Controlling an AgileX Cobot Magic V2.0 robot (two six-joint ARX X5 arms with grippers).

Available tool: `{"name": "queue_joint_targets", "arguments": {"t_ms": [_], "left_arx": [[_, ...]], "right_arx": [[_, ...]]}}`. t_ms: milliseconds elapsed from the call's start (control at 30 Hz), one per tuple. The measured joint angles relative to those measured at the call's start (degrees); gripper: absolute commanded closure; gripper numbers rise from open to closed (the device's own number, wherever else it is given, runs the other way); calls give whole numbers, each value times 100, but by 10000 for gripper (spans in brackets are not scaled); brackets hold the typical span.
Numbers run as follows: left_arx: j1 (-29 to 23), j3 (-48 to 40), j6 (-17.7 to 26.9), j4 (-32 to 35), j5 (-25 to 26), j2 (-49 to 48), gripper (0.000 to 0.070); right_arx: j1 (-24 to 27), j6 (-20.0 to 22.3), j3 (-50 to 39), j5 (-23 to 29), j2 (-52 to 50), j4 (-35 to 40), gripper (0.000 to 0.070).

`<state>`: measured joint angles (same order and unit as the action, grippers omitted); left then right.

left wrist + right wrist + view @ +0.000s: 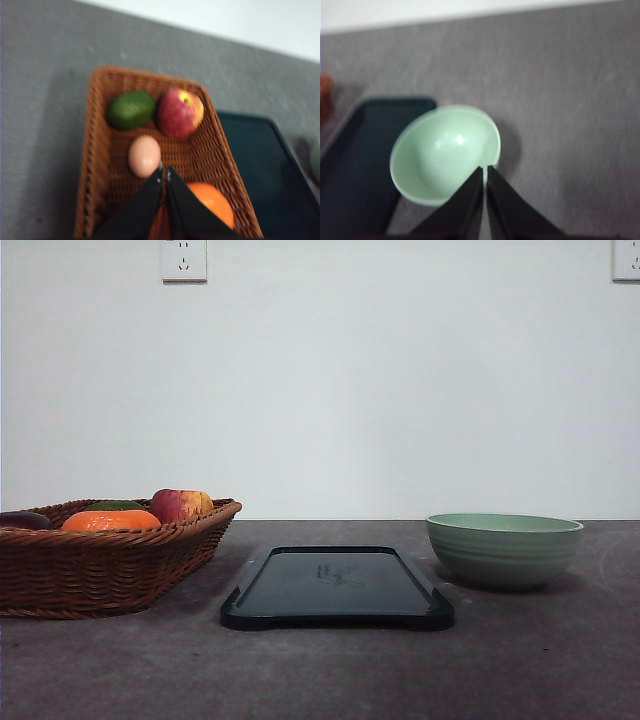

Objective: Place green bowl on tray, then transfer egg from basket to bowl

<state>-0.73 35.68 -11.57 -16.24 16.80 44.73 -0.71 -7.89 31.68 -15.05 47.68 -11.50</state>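
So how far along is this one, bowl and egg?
Nothing done yet. Green bowl sits on the table beside the empty tray; egg lies in the basket. Left gripper and right gripper hover shut, holding nothing. Both steps remain.

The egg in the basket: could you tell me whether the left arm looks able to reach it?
Probably yes: the egg lies uncovered in the basket, just ahead of the closed left fingers, apart from the other fruit.

Lighting was even, soft, fairly bright. Front view was sharp; tray (337, 589) carried faint sheen, bowl (505, 550) cast soft shadow on table (540, 660). Both wrist views were blurred; basket (95, 165) weave was smeared.
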Motion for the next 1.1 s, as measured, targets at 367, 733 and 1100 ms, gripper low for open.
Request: {"name": "queue_joint_targets", "arguments": {"t_ms": [367,733,1100], "left_arx": [[0,426,507,-281,138,758,666],[0,429,605,-281,140,758,275],[0,431,603,-281,140,758,275]], "right_arx": [[-2,280,103,-299,516,-241,674],[-2,266,107,-300,516,-133,238],[4,-34,1143,-297,780,-1598,287]]}}
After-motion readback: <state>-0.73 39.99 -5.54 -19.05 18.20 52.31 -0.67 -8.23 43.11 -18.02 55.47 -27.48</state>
